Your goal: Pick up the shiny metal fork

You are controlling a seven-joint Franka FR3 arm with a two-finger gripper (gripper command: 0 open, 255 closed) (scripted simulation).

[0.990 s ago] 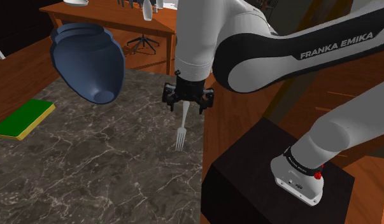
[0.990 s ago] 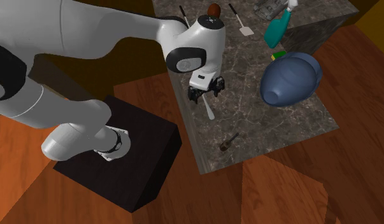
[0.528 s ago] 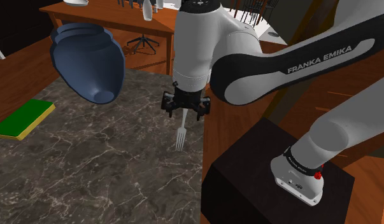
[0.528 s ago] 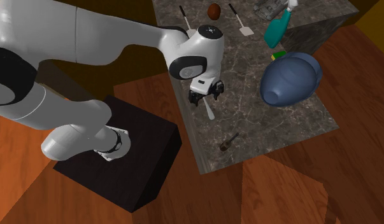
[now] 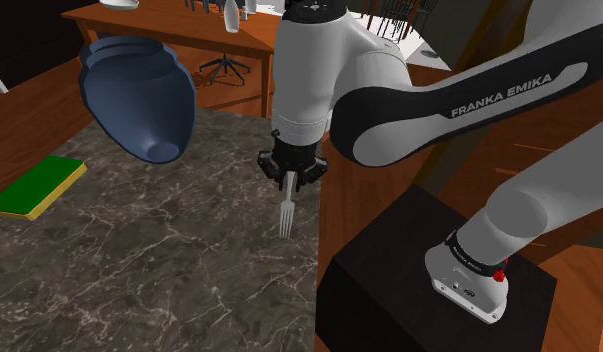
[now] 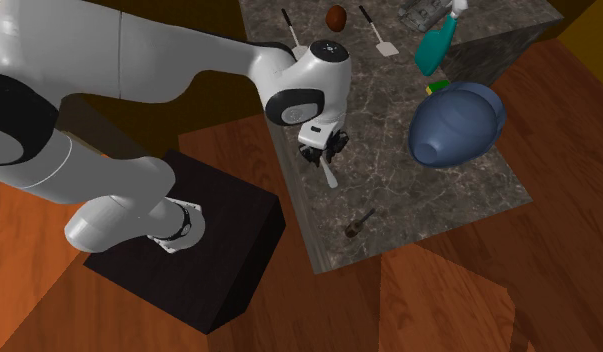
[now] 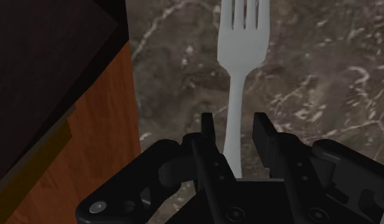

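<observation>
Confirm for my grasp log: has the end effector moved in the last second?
Yes. In the shoulder view the end effector has sunk toward the fork lying on the counter, covering more of its handle.

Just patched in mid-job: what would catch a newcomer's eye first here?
The pale fork lying near the edge of the dark marbled counter, with the open black gripper straddling its handle without touching it. Next, the big blue vase at the shoulder view's upper left.
</observation>
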